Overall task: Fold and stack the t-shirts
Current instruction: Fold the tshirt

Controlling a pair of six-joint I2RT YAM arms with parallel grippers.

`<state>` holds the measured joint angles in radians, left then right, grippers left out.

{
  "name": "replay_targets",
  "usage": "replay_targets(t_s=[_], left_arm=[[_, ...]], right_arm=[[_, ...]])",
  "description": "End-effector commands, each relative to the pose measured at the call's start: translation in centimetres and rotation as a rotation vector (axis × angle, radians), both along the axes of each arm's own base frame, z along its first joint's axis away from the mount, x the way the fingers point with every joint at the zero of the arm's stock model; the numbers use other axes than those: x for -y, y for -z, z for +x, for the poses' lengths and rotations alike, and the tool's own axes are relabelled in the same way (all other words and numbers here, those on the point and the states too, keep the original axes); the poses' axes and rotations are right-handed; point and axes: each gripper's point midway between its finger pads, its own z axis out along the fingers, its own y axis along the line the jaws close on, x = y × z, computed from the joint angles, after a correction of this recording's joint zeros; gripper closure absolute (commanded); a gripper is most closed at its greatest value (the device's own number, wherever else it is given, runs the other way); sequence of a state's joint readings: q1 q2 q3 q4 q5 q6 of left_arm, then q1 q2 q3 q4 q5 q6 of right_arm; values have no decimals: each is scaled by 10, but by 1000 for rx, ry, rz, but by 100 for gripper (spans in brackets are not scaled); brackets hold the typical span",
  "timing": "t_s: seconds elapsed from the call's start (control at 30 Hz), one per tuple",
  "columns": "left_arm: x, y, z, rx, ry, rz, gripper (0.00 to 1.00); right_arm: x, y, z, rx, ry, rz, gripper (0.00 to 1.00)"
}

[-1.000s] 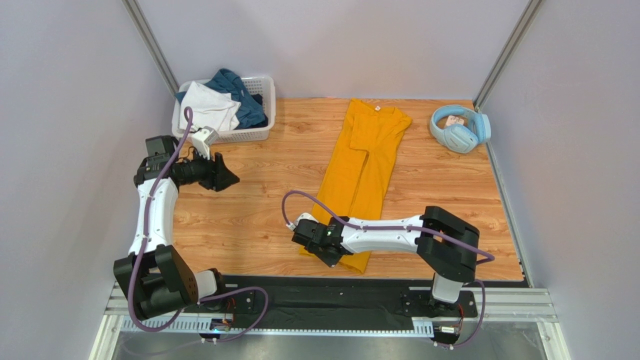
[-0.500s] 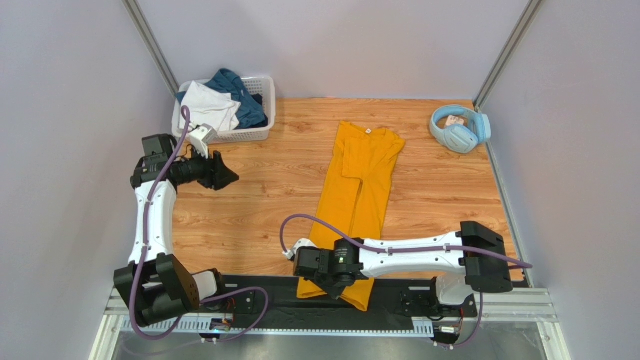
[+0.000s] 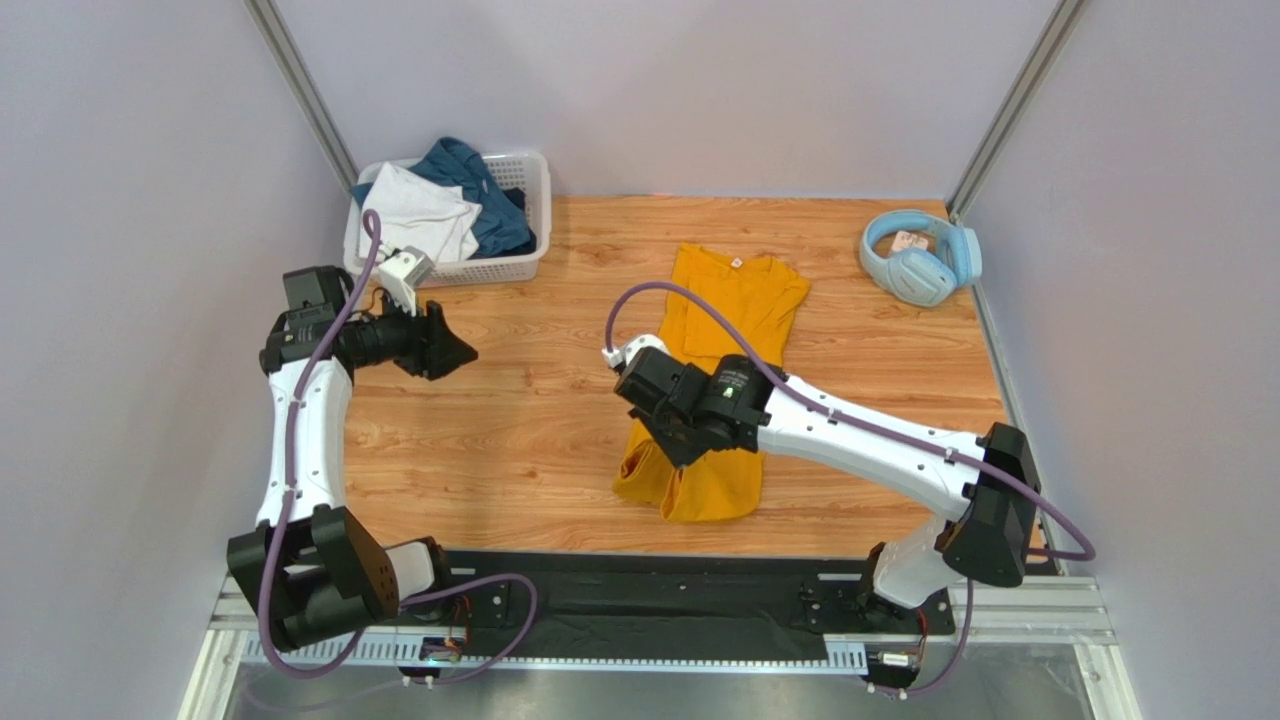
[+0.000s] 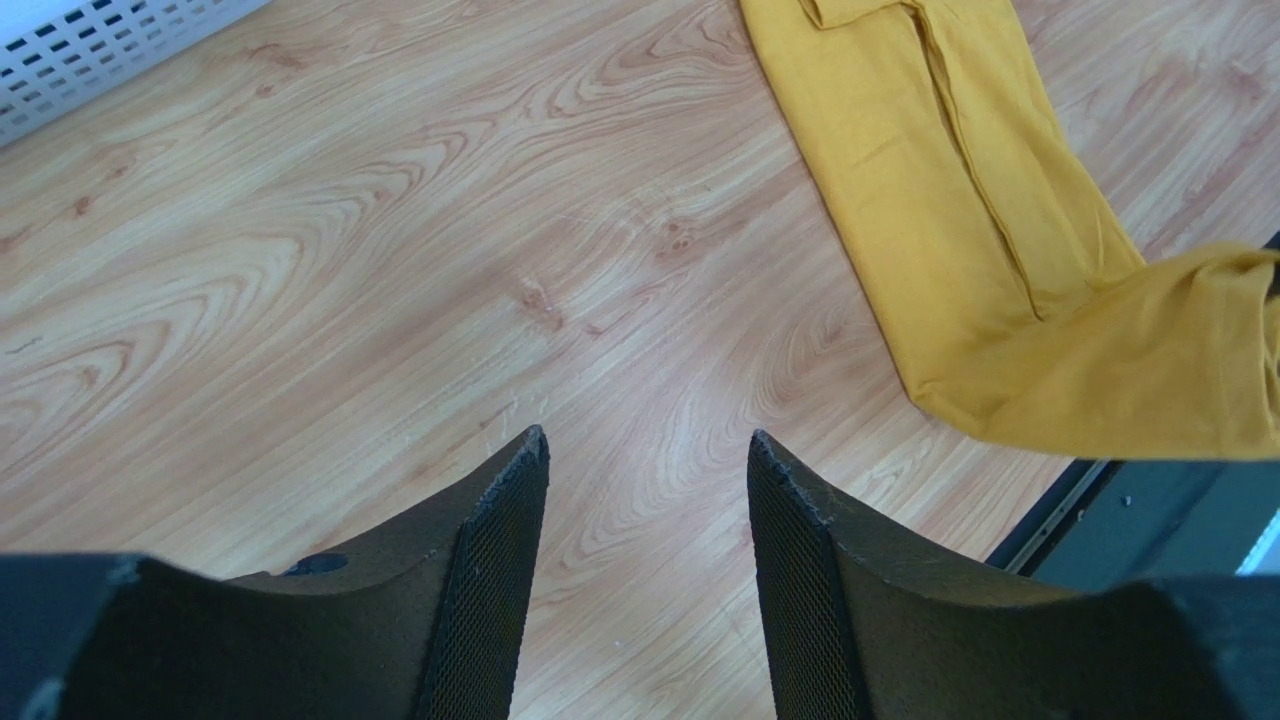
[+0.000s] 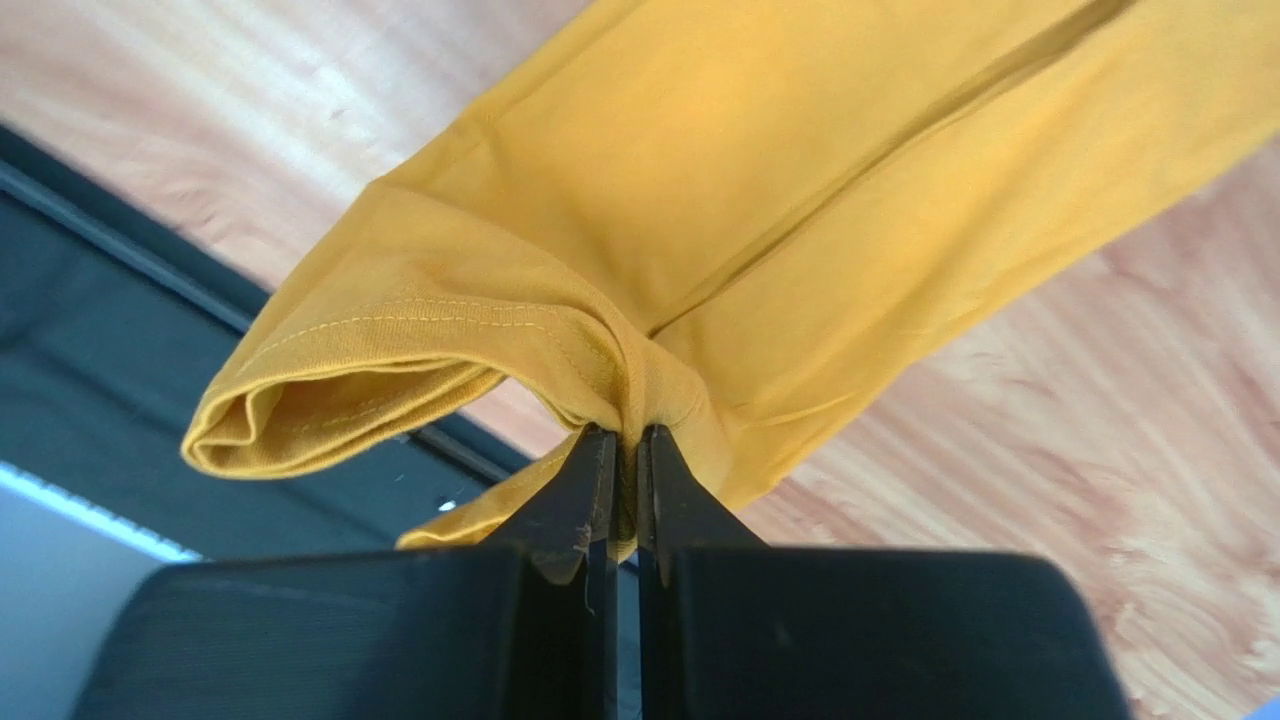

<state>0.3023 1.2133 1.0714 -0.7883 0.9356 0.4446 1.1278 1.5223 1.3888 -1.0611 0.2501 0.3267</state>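
Observation:
The mustard-yellow t-shirt (image 3: 726, 300) lies lengthwise on the wooden table, folded into a long strip. My right gripper (image 3: 679, 435) is shut on its near hem (image 5: 496, 345) and holds that end lifted above the table, so the cloth hangs doubled back (image 3: 703, 483). The shirt also shows in the left wrist view (image 4: 962, 225). My left gripper (image 3: 454, 348) is open and empty over bare wood left of the shirt; its fingers (image 4: 481, 585) hold nothing. A white t-shirt (image 3: 416, 215) and a dark teal-blue one (image 3: 484, 195) lie in the basket.
A white plastic lattice basket (image 3: 519, 264) stands at the back left. Light-blue headphones (image 3: 920, 257) lie at the back right. The black base rail (image 3: 631, 578) runs along the near table edge. Grey walls close in the sides.
My right arm has swung the shirt's near end from beyond the table's front edge up and away toward the middle, folding the cloth over. The collar end slid slightly nearer. My left arm stayed put.

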Motion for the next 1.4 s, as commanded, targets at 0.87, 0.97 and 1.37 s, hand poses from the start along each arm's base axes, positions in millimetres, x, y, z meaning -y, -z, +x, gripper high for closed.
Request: replay_targets(t_s=[0.87, 0.97, 1.37], left_arm=[[-1, -12, 12, 36, 59, 19, 41], [-1, -9, 10, 30, 65, 22, 41], [3, -13, 7, 28, 75, 0, 41]], right_arm=[[51, 77, 218, -64, 279, -74, 56], [83, 74, 228, -23, 435, -165, 29], [79, -2, 170, 95, 582, -11, 14]])
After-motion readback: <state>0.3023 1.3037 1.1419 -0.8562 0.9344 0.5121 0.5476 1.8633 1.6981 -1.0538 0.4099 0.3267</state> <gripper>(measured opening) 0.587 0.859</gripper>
